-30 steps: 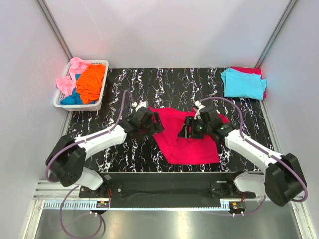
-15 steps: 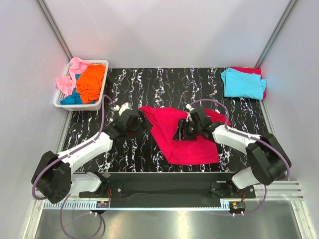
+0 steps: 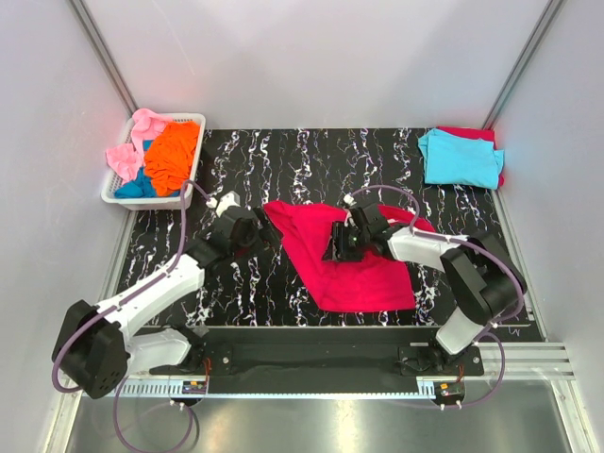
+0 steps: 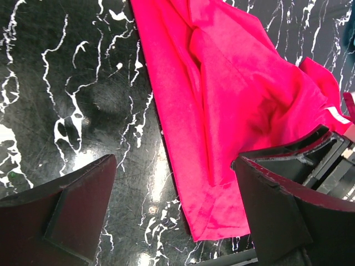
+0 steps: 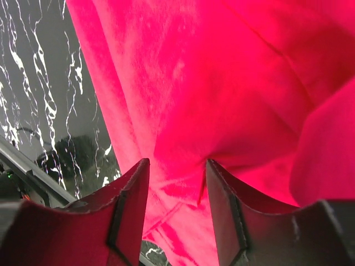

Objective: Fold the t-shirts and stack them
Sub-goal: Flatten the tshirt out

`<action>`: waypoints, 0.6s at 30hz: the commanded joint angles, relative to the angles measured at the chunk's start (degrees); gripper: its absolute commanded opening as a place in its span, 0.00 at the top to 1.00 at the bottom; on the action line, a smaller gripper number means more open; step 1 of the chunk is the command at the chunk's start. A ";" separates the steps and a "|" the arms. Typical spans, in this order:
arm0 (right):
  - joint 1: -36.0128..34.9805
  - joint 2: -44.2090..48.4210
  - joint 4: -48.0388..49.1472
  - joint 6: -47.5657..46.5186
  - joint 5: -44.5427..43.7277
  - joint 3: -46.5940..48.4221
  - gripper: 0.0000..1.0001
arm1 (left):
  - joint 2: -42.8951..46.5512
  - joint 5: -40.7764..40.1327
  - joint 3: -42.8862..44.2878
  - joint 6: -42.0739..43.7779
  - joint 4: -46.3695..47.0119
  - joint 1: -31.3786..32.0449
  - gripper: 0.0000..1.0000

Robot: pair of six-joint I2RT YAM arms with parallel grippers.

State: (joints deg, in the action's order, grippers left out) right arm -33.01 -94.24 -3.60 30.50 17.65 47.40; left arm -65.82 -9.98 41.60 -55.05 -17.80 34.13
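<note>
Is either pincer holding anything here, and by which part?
Left pincer is open, holding nothing. Right pincer straddles a pucker mid-body of the crimson-red t-shirt; whether it grips cannot be told.

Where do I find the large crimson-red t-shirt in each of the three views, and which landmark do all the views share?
Top external: the crimson-red t-shirt lies at the middle of the table, toward the near edge.
Left wrist: the crimson-red t-shirt runs from the top middle down to the right.
Right wrist: the crimson-red t-shirt fills nearly all the picture.
Shared landmark: the black table with white veins, bare on the left in both wrist views.
</note>
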 commanded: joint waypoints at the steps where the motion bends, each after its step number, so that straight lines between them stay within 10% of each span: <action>1: -0.74 -1.39 2.72 0.17 0.02 3.31 0.49 | 1.92 -1.71 -0.03 1.35 0.31 -0.55 0.06; 9: -0.65 -1.39 2.01 -0.09 -1.39 4.19 0.66 | 2.19 -1.54 0.23 2.05 -0.48 -0.91 0.06; 13: -0.82 -0.78 1.49 -0.27 -2.27 4.72 1.00 | 1.49 -1.10 0.32 1.96 -0.48 -0.99 0.06; 18: -0.74 0.97 -2.20 -0.35 -3.67 5.95 0.88 | 1.49 -0.92 0.23 1.96 -0.48 -0.99 0.06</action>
State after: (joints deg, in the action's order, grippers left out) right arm -33.06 -95.96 -3.99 30.70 15.97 50.72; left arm -65.01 -10.11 41.60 -53.82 -19.73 33.39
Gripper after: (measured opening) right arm 0.095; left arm 0.934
